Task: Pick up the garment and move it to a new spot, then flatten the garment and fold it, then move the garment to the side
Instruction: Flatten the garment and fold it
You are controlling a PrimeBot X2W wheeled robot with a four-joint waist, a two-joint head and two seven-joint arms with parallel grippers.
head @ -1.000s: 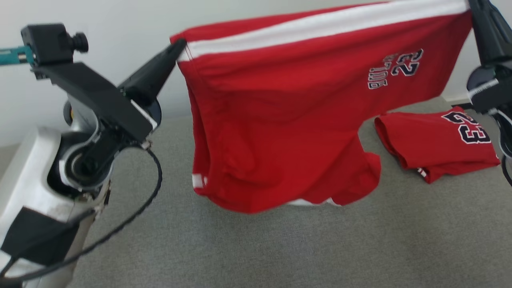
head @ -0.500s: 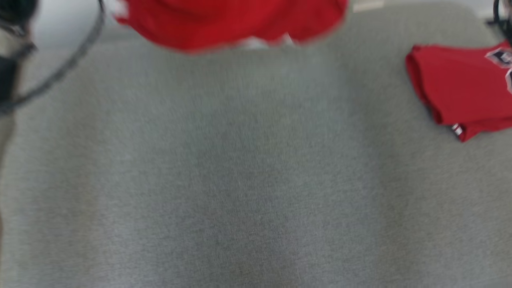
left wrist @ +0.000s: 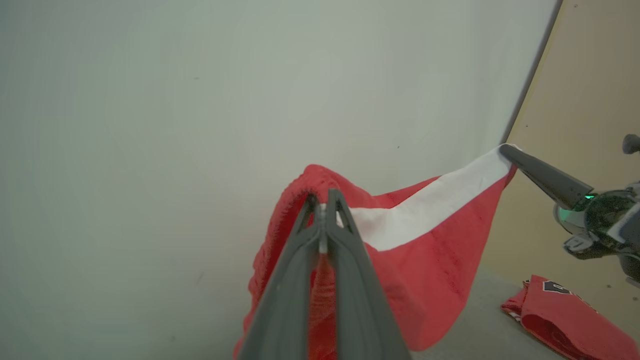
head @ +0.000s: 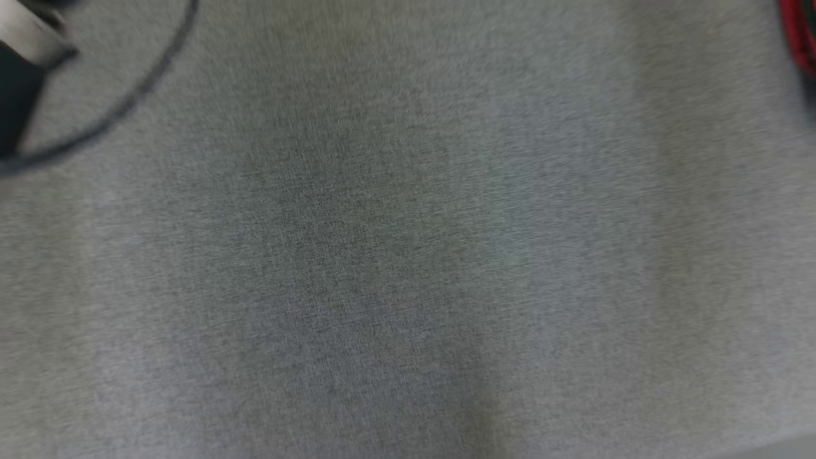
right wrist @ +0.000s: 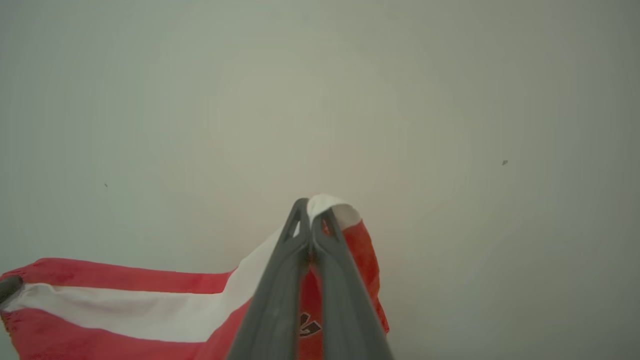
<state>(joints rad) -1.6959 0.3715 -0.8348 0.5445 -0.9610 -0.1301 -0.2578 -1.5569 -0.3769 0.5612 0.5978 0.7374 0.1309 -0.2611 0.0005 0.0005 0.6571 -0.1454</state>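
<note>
**A:** Where is the garment at this moment?

**B:** The red garment (left wrist: 435, 270) hangs in the air in front of the pale wall (left wrist: 150, 100). It is held by its white band (left wrist: 430, 210) between the two grippers. Its lower part hangs free above the grey surface (head: 408, 255).

**A:** How are the fingers of the left gripper?

**B:** The left gripper (left wrist: 324, 196) has its two dark fingers pressed together. They pinch the left end of the band, and red cloth is bunched around the tips.

**A:** And the other one?

**B:** The right gripper (right wrist: 312, 206) is also closed on the cloth. It pinches the right end of the band, which curls over the fingertips.

**A:** What is the pose of the arms?

**B:** Both are raised and well apart, but the band sags and bends between them. In the left wrist view the right gripper reaches in from the right, with its fingers slanting up to the corner of the cloth.

**A:** What does the head view give?

**B:** It is blurred. I see the grey surface, a dark cable (head: 146, 95) curving at the far left, and a sliver of red (head: 797, 38) at the far right edge. I cannot tell which cloth that is.

**A:** Is there another thing?

**B:** A second red garment (left wrist: 565, 315) lies folded on the grey surface at the right, apart from the hanging one.
</note>
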